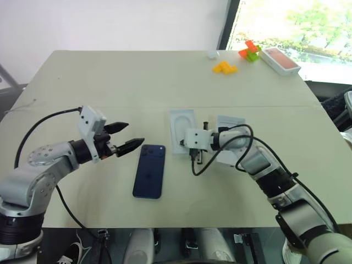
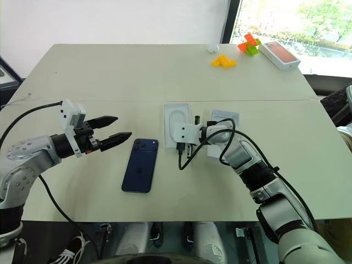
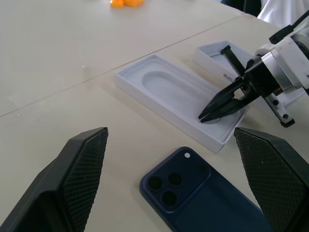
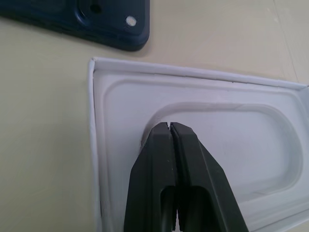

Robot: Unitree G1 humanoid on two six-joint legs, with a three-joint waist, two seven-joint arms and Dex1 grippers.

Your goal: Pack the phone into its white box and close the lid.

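While the left gripper (image 1: 127,136) hung spread wide and empty just left of the phone (image 1: 149,170), the right gripper (image 4: 170,126) had its fingers pressed together, their tips low over the oval recess of the thin white tray (image 1: 182,130), holding nothing. One phone lay back-up on the desk (image 1: 137,82), its camera cluster at the far end, near and left of the tray. One white box (image 2: 224,122) sat just right of the tray, partly hidden behind the right arm; its contents could not be told. At the far right edge stood one box with a red-orange top (image 1: 280,60), beside orange blocks (image 1: 225,67) and orange-and-green blocks (image 1: 249,51).
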